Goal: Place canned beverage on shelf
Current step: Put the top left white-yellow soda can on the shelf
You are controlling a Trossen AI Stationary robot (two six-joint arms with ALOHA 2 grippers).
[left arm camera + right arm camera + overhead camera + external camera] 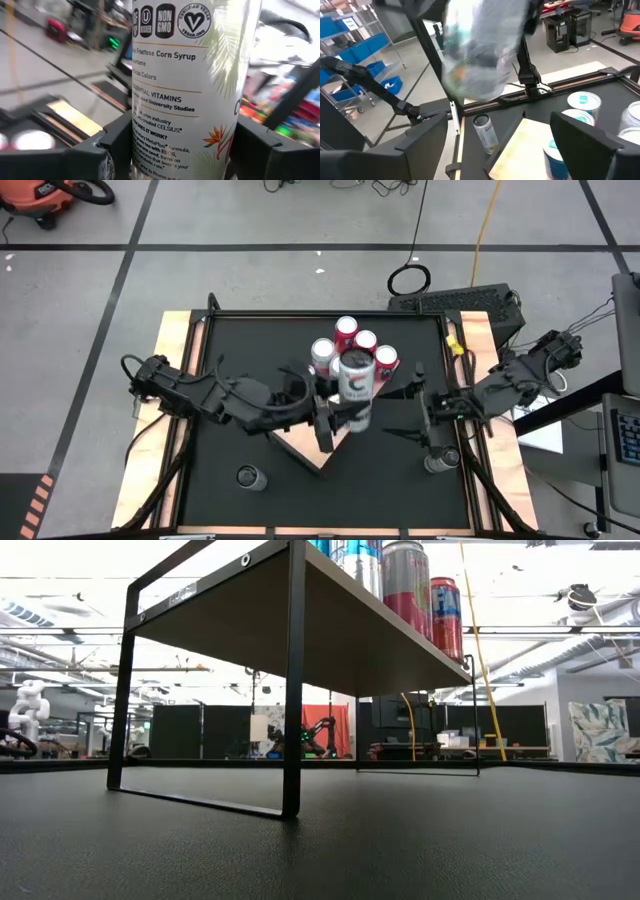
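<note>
The left gripper [345, 412] is clamping a tall white can [357, 380] between its dark fingers [107, 150], holding it upright above the shelf [322, 448], probably so it can be lowered beside the cans already there [347, 340]. The right gripper [415, 420] is waiting near the shelf's far edge with fingers spread and empty. The held can is a smooth, glossy printed cylinder; the shelf is a flat tan wooden board on a thin black metal frame [293, 690]. Another can [249, 477] is standing on the textured black tabletop [400, 490].

Bright overhead light, wrist-cam blur
</note>
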